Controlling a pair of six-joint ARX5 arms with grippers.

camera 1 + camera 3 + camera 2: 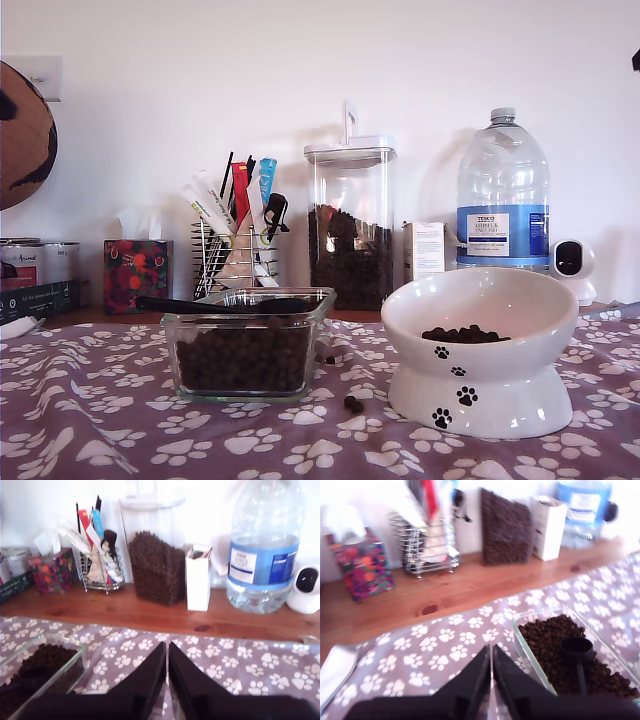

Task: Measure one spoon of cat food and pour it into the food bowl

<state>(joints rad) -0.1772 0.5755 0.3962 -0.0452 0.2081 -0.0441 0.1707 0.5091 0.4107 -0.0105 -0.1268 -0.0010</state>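
Observation:
The black spoon (200, 306) lies across the rim of a square glass dish (325, 296), its handle toward the exterior view's left. The dish is full of cat food (243, 358). In the first wrist view the spoon's cup (576, 649) rests on the kibble (555, 645). The white paw-print food bowl (480, 385) stands at the exterior view's right with some kibble (463, 334) inside. A few pellets (353, 404) lie on the cloth between dish and bowl. My first gripper (491, 655) is shut and empty, beside the dish. My second gripper (166, 652) is shut and empty above the cloth, with the dish (75, 662) off to one side.
Along the back stand a tall clear kibble canister (350, 225), a large water bottle (502, 190), a white carton (427, 250), a wire rack of pens and tubes (235, 245), a tissue box (136, 272), cans (35, 262) and a small white camera (572, 265).

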